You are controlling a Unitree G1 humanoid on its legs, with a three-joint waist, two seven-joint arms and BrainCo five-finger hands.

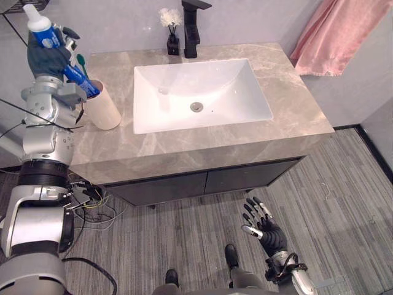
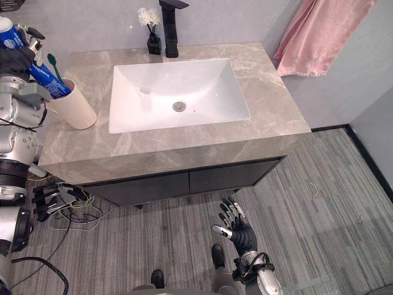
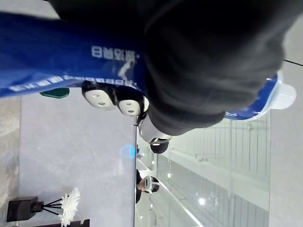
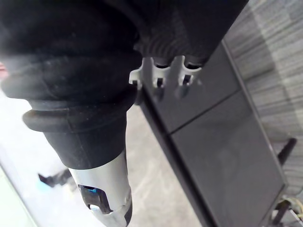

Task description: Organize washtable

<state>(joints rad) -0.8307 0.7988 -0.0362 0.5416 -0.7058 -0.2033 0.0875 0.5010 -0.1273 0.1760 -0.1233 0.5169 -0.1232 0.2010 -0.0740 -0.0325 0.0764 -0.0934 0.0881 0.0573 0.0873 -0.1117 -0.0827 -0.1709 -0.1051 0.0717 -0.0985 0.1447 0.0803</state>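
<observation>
Broadly, we logged the marble washtable (image 1: 295,104) with its white sink (image 1: 233,92) set in the middle, a pink towel (image 1: 338,34) hanging past its far right corner, and a black faucet (image 1: 191,27) behind the basin beside a small reed vase (image 1: 173,38). At the left end stood a cream cup (image 1: 105,109); the left hand (image 1: 48,60) was curled round a blue toothpaste tube (image 1: 44,35), tilted, its lower end at the cup's mouth next to a green toothbrush (image 1: 81,60). The right hand (image 1: 265,226) hung low before the dark cabinet (image 1: 202,181), fingers spread, holding nothing.
</observation>
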